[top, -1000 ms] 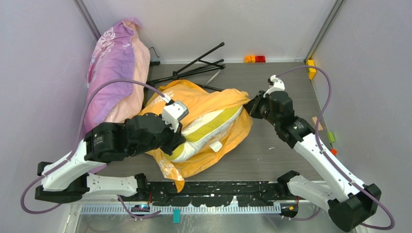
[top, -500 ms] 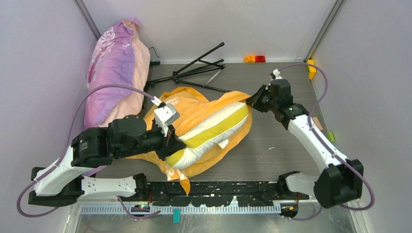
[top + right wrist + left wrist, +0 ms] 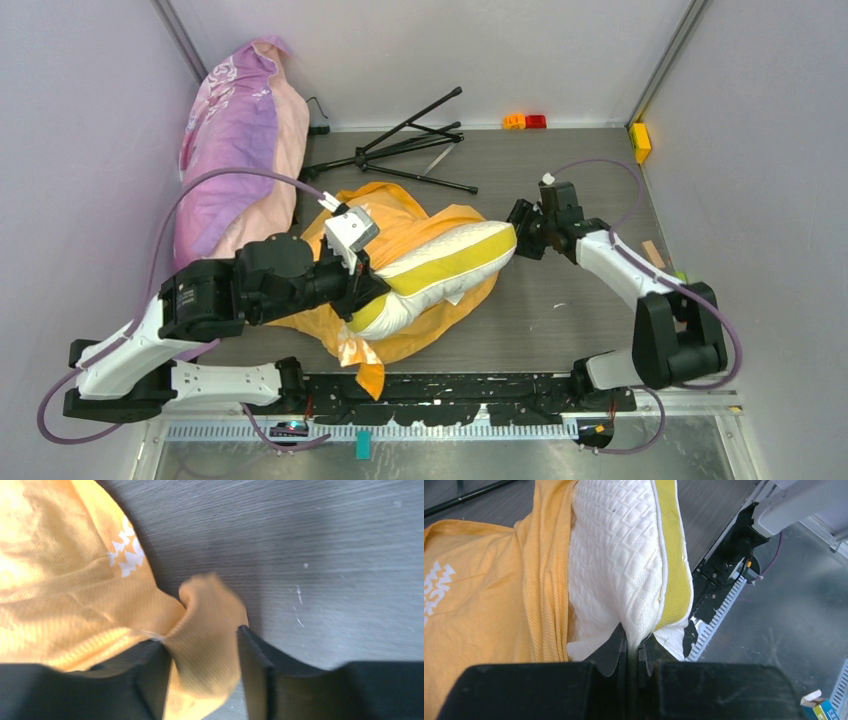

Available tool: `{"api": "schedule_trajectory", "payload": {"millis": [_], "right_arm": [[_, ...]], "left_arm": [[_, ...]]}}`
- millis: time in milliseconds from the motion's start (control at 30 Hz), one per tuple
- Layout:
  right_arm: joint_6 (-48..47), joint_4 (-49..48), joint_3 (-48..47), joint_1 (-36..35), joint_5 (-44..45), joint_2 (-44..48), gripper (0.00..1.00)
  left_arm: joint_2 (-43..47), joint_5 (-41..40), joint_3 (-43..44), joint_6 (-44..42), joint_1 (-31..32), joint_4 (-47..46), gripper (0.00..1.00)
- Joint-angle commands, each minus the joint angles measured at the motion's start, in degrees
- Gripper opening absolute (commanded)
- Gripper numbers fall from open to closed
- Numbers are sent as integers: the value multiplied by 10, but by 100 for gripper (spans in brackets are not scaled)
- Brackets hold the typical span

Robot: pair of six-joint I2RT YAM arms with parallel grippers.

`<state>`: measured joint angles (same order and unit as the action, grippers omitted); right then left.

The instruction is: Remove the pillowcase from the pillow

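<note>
From above, the pillow point(image 3: 440, 268) is seen lying in the middle of the table point(image 3: 570, 310), slanted, with one end toward the near left corner and the other toward the far right corner. The orange pillowcase point(image 3: 405, 222) is bunched up around and under it, mostly on the side toward the left edge, and much of the white top and the yellow band point(image 3: 450, 262) is left bare. The left gripper point(image 3: 362, 290) is placed at the pillow's near left end, and the right gripper point(image 3: 520, 228) at its far right end. A flowery pillow point(image 3: 235, 150) is propped along the left edge, and a black tripod point(image 3: 400, 150) is laid flat near the far edge. In the left wrist view, the left gripper point(image 3: 633, 642) is seen with its fingers pressed almost together, and a thin bit of the white pillow point(image 3: 619, 555) is pinched between them, right where the white cloth meets the yellow band point(image 3: 671, 555). The pillowcase point(image 3: 489, 595) is pushed back beside the pillow and is not held here. In the right wrist view, the right gripper point(image 3: 202, 650) is seen with its fingers partly apart, and a thick, blurry fold of the pillowcase point(image 3: 75, 570) is being let go from between them. The bare table point(image 3: 325, 555) is seen behind it.
</note>
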<state>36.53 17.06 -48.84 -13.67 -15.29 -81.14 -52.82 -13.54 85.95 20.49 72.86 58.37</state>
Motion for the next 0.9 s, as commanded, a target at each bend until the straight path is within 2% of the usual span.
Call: {"api": "schedule_trajectory", "payload": {"millis": [0,67,100,167,233,367,500,533,633,700,733,867], "right_arm": [[-35,70,-43,5,71,115,66],[-31,117,-70,5,116,151,75],[-20,144,-87,5,155,165,82],[2,201,-120,6,222,188,87],[22,253,-154,6,248,204,93],[47,286,-176,5,184,247,94],[82,289,-147,5,136,305,94],[91,288,-136,6,125,317,94],[108,290,-94,5,88,338,94],[106,296,-67,5,83,346,94],[100,300,-55,6,85,350,94],[74,306,-11,6,93,364,94]], "left_arm": [[-17,-48,21,-14,1,-99,0],[-32,-60,8,-19,1,-113,0],[-42,-65,4,-22,1,-120,0],[-65,-73,3,-27,0,-134,0],[-94,-69,10,-29,-4,-143,0],[-164,-28,28,-27,-10,-171,0],[-225,8,37,-16,-16,-193,0],[-239,14,37,-10,-20,-197,3],[-296,98,57,6,-46,-177,41],[-342,129,88,15,-58,-136,60],[-355,130,100,16,-60,-110,66],[-357,99,105,16,-68,-75,80]]}}
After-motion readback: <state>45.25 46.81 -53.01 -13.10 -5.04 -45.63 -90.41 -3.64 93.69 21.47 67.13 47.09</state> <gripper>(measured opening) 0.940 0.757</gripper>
